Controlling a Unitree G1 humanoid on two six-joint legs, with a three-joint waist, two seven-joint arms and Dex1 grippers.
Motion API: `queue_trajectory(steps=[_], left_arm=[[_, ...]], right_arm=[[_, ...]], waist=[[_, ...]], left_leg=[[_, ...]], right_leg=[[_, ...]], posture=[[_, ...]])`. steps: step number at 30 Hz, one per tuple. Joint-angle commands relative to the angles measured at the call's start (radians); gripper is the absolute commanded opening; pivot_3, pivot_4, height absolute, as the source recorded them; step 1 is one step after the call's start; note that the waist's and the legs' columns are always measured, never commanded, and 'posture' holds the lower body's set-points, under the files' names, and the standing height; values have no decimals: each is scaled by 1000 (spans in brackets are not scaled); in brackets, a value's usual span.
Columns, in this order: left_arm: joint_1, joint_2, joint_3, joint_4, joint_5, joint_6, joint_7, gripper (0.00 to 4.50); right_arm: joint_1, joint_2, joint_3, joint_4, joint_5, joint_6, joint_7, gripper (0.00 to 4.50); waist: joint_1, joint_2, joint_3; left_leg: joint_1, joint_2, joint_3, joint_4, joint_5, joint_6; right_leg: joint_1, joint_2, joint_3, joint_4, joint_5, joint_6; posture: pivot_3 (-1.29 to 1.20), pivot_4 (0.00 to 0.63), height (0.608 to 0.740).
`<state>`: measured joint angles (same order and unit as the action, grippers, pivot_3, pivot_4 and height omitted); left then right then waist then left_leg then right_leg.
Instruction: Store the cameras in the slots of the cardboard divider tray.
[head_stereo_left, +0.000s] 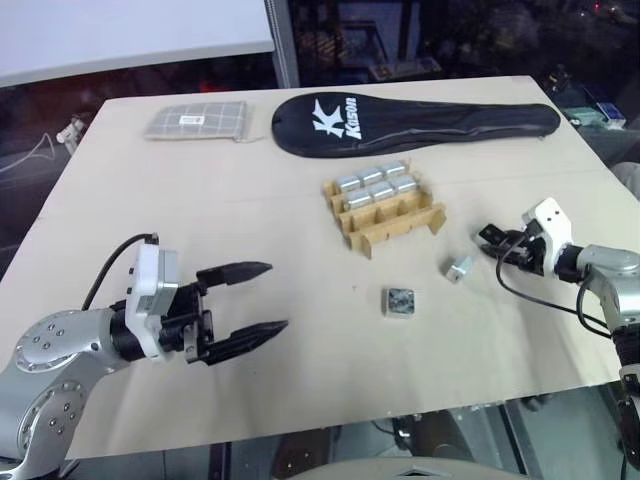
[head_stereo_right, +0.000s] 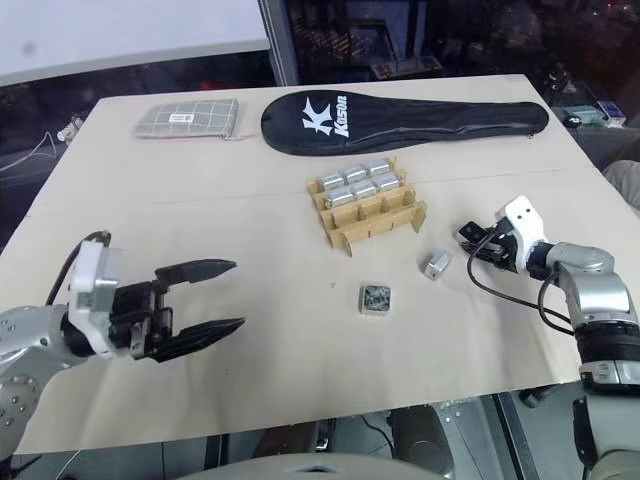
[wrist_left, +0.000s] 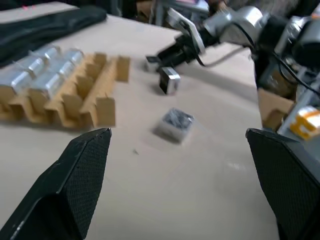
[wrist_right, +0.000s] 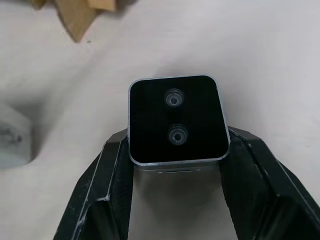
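Note:
The cardboard divider tray (head_stereo_left: 400, 222) sits mid-table, its back rows filled with several silver cameras (head_stereo_left: 377, 181) and its front slots bare. One loose camera (head_stereo_left: 400, 301) lies flat in front of the tray. Another camera (wrist_right: 175, 120), tilted on the table to the right (head_stereo_left: 460, 268), turns its black two-lens face to the right wrist view. My right gripper (wrist_right: 175, 137) is shut on this camera, one finger against each side, and in the left eye view it reaches in from the right (head_stereo_left: 487, 243). My left gripper (head_stereo_left: 278, 297) hovers open over the near left of the table, holding nothing.
A black racket cover (head_stereo_left: 415, 122) lies along the table's far edge, behind the tray. A grey checked pouch (head_stereo_left: 197, 120) rests at the far left. The beige table (head_stereo_left: 300, 390) ends close in front of both arms.

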<state>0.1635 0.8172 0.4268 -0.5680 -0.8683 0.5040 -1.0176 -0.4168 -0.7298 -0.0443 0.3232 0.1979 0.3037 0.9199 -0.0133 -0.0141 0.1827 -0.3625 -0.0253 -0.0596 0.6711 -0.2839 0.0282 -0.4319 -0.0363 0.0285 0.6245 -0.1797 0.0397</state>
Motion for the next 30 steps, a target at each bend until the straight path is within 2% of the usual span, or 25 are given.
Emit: queue_trajectory(steps=[1, 5, 8, 14, 20, 30], left_arm=[[-91, -32, -28, -14, -59, 79, 166, 4500], [-234, -59, -102, -7, -125, 214, 339, 4500], [-368, -83, -165, 33, -148, 298, 441, 4500], [-555, -182, -272, 147, -140, 339, 459, 4500], [-586, -213, -317, 164, -133, 356, 421, 4500], [-601, -253, -274, 197, -168, 358, 421, 4500]], right_arm=[[-10, -38, 3, -189, -42, -143, 5, 1891], [-70, 13, 59, -306, -95, -356, -6, 1891], [-120, 71, 147, -349, -154, -497, -5, 1891], [-240, 197, 301, -290, -328, -723, -74, 1891], [-321, 254, 350, -224, -464, -911, -192, 1891], [-305, 244, 381, -212, -467, -974, -188, 1891]], waist=[[-1, 0, 0], [-12, 0, 0], [-15, -1, 1], [-14, -1, 1], [-13, -1, 1], [-6, -2, 1]], left_leg=[[0, 0, 0, 0, 0, 0], [2, 1, -2, 0, 0, 0], [2, 1, -3, 0, 0, 0], [-1, -1, -5, 0, 4, -6], [-2, -3, -6, -1, 4, -7], [-2, -3, -5, -1, 4, -7]], right_leg=[[0, 0, 0, 0, 1, 1], [0, 1, 1, 1, 1, 1], [0, 2, 0, 2, 1, 1], [-2, 0, 0, 1, 4, -3], [-3, -2, 1, 1, 4, -3], [-4, -2, 2, 1, 4, -3]], posture=[[0, 150, 740], [0, 150, 740], [0, 150, 740], [0, 150, 740], [0, 150, 740], [0, 150, 740]])
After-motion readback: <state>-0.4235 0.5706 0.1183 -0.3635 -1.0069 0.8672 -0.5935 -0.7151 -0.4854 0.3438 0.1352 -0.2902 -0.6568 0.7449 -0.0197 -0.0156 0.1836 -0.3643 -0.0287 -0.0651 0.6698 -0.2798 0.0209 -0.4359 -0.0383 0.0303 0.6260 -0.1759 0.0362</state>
